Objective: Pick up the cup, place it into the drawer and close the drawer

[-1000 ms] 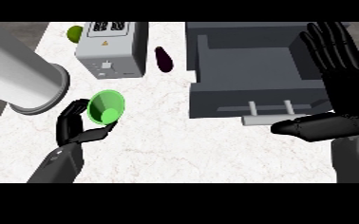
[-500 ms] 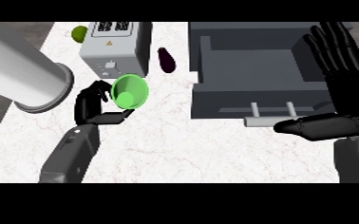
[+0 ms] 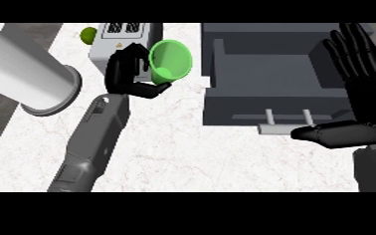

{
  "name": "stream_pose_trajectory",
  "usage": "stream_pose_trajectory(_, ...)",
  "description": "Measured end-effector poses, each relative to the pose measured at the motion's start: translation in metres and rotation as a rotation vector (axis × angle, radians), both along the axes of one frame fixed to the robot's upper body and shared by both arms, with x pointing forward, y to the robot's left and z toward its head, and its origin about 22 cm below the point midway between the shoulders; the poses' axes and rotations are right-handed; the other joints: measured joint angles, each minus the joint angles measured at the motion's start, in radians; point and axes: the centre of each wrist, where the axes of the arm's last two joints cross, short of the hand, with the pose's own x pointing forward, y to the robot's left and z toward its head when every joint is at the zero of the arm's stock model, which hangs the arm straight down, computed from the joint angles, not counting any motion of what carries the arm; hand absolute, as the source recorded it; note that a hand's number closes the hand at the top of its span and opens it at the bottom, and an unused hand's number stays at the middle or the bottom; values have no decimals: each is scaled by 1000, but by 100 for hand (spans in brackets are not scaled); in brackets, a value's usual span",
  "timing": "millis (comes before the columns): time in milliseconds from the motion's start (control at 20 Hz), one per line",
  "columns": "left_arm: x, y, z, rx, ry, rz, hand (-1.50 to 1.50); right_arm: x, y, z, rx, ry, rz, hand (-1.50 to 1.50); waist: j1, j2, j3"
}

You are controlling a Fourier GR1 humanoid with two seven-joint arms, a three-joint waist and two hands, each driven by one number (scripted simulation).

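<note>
The green cup (image 3: pixel 171 61) sits in the upper middle of the frame, tilted so that its open mouth faces the viewer, in front of the grey toaster (image 3: pixel 121 45) and just left of the open drawer (image 3: pixel 279 74). The left hand (image 3: pixel 129 74) has its fingers and thumb curled round the cup's left side and base, carrying it above the white counter (image 3: pixel 198 159). The right hand (image 3: pixel 352 69) shows at the right edge of the frame, fingers straight and spread upward, holding nothing, with its thumb near the drawer's handle (image 3: pixel 283 127). A grey cylinder (image 3: pixel 37 77) lies at the left. A small green fruit (image 3: pixel 89 34) sits beside the toaster at upper left.
</note>
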Motion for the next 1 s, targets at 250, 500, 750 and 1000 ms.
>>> stream_pose_trajectory(250, 20, -38, 64, 33, -22, -52, 150, 3, 4, 0, 4, -4, -5, -150, -2, 0, 0)
stream_pose_trajectory(500, 30, -82, 125, 84, -11, -58, 150, 2, 6, -4, 3, -7, -11, -150, -15, 3, 0)
stream_pose_trajectory(750, 37, -116, 167, 140, 45, -33, 150, 4, 3, -2, 1, -15, -1, -150, -30, 9, 0)
stream_pose_trajectory(1000, 43, -140, 174, 220, 143, 10, 150, 6, 4, 0, 9, -26, 23, -150, -59, 17, 0)
